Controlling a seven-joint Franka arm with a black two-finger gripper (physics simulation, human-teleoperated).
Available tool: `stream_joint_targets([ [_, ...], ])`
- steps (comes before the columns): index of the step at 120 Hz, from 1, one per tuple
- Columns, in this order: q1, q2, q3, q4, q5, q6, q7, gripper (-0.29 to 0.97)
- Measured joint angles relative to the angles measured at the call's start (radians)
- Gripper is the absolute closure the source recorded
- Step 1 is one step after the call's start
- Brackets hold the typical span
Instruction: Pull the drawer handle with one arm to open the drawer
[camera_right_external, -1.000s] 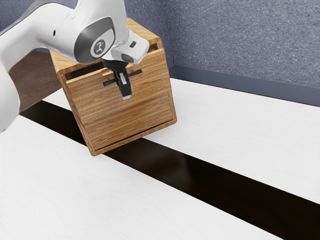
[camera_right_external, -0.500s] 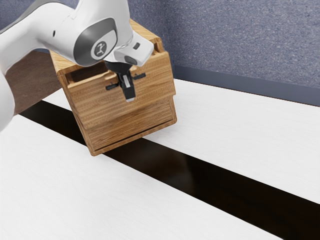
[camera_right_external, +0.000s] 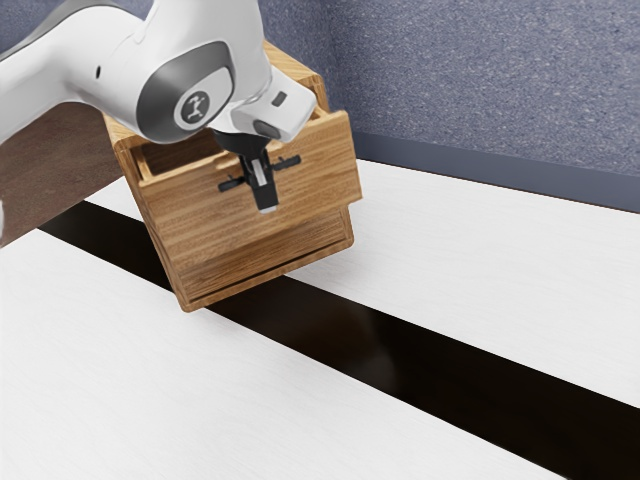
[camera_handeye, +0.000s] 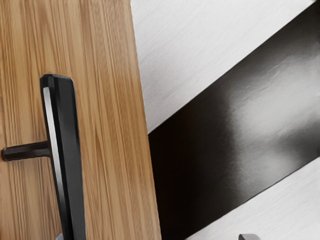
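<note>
The top drawer of the wooden cabinet on the desk is held partly drawn out, its black handle being hooked, not clamped, by the gripper, whose fingers are spread astride the bar for dragging it outward.

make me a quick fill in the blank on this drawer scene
1. The top drawer of the wooden cabinet stands partly ___.
2. The hand is at the top drawer's ___.
3. A ___ stripe crosses the white table.
Missing words: open; handle; black.
</note>
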Motion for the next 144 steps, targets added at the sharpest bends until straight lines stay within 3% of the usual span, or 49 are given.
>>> stream_joint_targets([
  [49,-0.046,-0.073,-0.003,-0.089,0.000,0.008,-0.037,0.30],
  [144,0.023,-0.117,-0.098,-0.150,-0.004,0.055,-0.123,0.29],
])
